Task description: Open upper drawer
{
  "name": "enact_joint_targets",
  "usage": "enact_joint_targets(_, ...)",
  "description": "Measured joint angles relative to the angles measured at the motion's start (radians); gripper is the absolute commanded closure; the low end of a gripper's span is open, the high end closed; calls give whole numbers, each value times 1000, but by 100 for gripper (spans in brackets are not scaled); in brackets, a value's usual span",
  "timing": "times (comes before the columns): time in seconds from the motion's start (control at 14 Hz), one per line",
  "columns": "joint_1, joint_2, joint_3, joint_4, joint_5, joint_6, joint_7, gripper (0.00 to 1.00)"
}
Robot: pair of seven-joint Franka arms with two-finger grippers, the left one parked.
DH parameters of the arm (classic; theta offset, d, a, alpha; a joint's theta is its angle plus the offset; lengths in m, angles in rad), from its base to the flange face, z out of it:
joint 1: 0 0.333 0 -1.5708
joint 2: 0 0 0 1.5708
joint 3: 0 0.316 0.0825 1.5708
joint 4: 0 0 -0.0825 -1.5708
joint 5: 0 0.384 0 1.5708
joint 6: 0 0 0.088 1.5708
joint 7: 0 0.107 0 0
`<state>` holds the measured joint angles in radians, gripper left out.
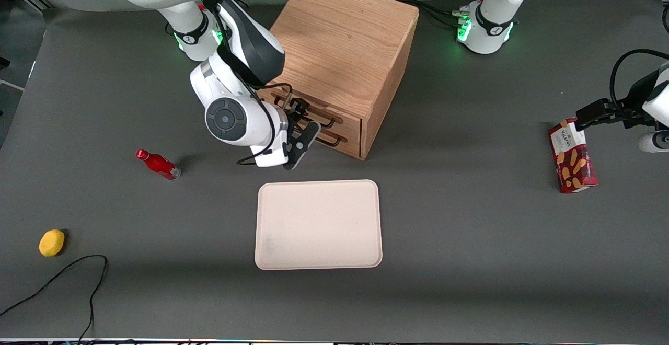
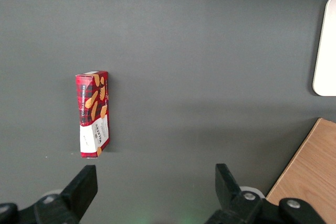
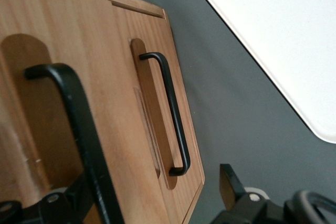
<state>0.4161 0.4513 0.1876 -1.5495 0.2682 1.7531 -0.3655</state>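
gripper (image 1: 302,125) spread wide around upper drawer (image 1: 313,112) handle | tray (image 1: 319,225) nearer camera, apart

table (image 1: 470,261) | cabinet (image 1: 345,47) | tray (image 1: 319,225) | bottle (image 1: 158,164) | lemon (image 1: 52,242) | biscuit box (image 1: 572,156)

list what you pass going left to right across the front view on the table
round yellow fruit → small red bottle → right arm's black gripper at the upper drawer of the oak cabinet → red biscuit box
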Motion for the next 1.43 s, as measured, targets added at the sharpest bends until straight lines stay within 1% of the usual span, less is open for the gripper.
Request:
enact_joint_targets(0.57, -5, 1, -13, -5, 0, 23, -2, 0)
enact_joint_targets(1.43, -53, 12, -22, 35, 0, 32, -10, 0)
